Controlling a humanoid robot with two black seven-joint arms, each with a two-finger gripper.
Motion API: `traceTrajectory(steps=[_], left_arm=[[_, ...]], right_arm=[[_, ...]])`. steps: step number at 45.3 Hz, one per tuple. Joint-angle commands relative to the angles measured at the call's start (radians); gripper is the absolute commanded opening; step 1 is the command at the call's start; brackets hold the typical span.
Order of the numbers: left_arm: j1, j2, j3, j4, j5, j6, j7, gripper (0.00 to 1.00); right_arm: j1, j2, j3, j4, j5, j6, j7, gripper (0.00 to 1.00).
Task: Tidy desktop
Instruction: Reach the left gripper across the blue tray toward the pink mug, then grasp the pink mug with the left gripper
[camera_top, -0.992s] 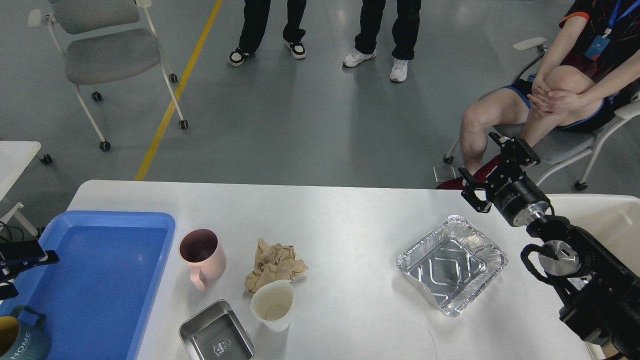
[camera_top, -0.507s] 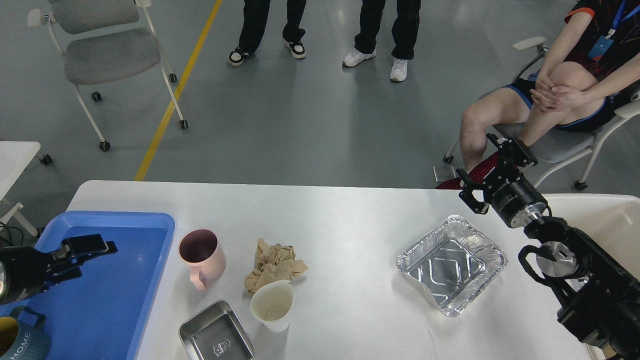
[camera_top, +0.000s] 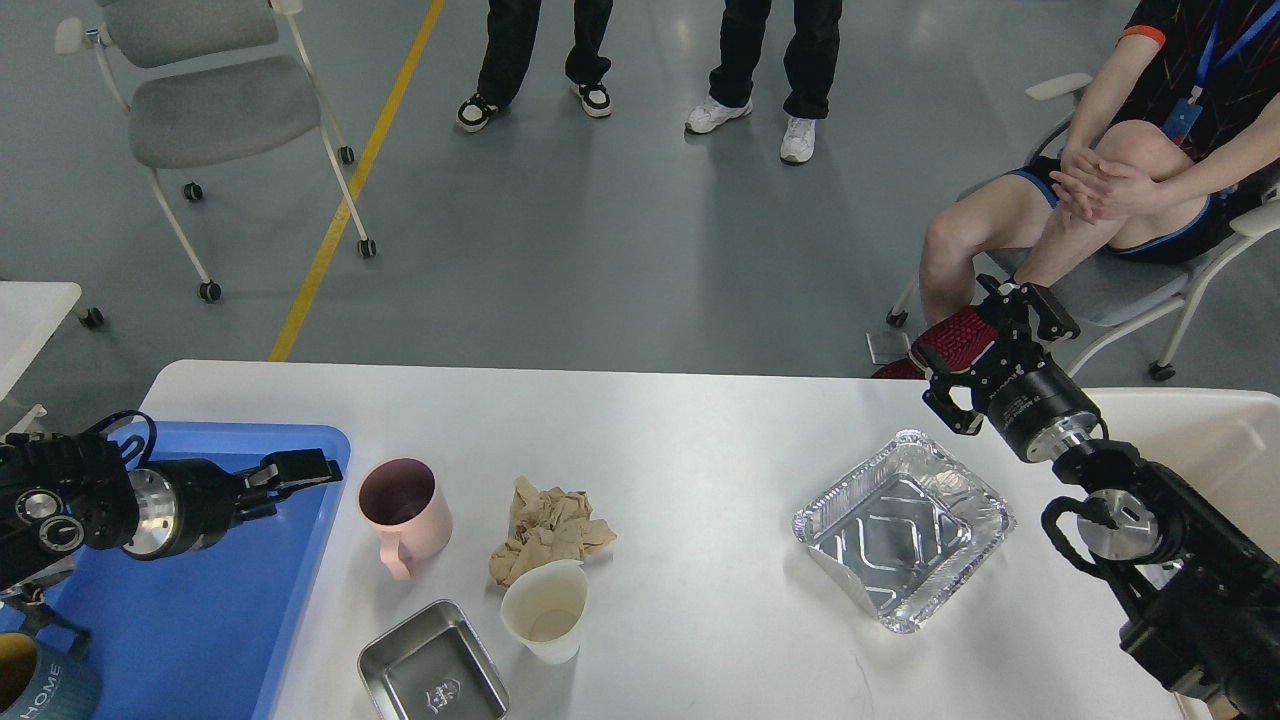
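The white desktop (camera_top: 690, 430) carries a pink mug (camera_top: 405, 512), a crumpled brown paper wad (camera_top: 548, 528), a white paper cup (camera_top: 545, 610), a small steel tray (camera_top: 432, 670) and an empty foil tray (camera_top: 903, 525). A blue tray (camera_top: 200, 600) lies at its left end with a teal mug (camera_top: 40, 685) in the near corner. My left gripper (camera_top: 290, 482) hovers over the blue tray's right rim, pointing at the pink mug, open and empty. Open and empty too, my right gripper (camera_top: 995, 355) hangs above the desktop's far edge behind the foil tray.
A seated person (camera_top: 1110, 190) is close behind my right gripper, foot near the table edge. Two people stand farther back. A grey wheeled chair (camera_top: 215, 110) is at the far left, a small white table (camera_top: 30, 310) at the left edge, and a white bin (camera_top: 1210, 440) at the right.
My left arm has swung in from the left edge across the blue tray toward the pink mug. The right gripper has barely shifted. The seated person moved only slightly.
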Motion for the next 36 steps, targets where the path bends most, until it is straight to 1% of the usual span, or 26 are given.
traceTrajectory(steps=[1, 6, 13, 18, 23, 29, 36], left_arm=[[-0.021, -0.073, 0.019, 0.058, 0.000, 0.002, -0.001, 0.88], [-0.028, -0.116, 0.031, 0.091, 0.000, 0.003, -0.004, 0.88], [-0.029, -0.159, 0.034, 0.148, 0.000, 0.003, -0.002, 0.85], [-0.029, -0.194, 0.034, 0.200, 0.000, 0.003, -0.001, 0.79], [-0.034, -0.220, 0.034, 0.219, 0.000, 0.003, -0.002, 0.77], [-0.032, -0.249, 0.035, 0.236, 0.000, 0.005, -0.001, 0.67], [-0.035, -0.263, 0.055, 0.242, 0.000, 0.003, 0.005, 0.53]], right_arm=[[0.000, -0.004, 0.002, -0.002, 0.000, 0.002, 0.000, 1.00], [-0.002, -0.007, 0.003, -0.002, 0.000, 0.002, 0.000, 1.00], [-0.005, -0.017, 0.003, -0.003, 0.000, 0.002, 0.001, 1.00], [-0.005, -0.017, 0.002, -0.003, 0.000, 0.003, 0.001, 1.00], [-0.005, -0.016, 0.002, -0.003, 0.000, 0.003, 0.000, 1.00], [-0.005, -0.017, 0.002, -0.002, 0.000, 0.003, 0.000, 1.00], [-0.008, -0.019, 0.003, -0.002, 0.000, 0.002, 0.001, 1.00]])
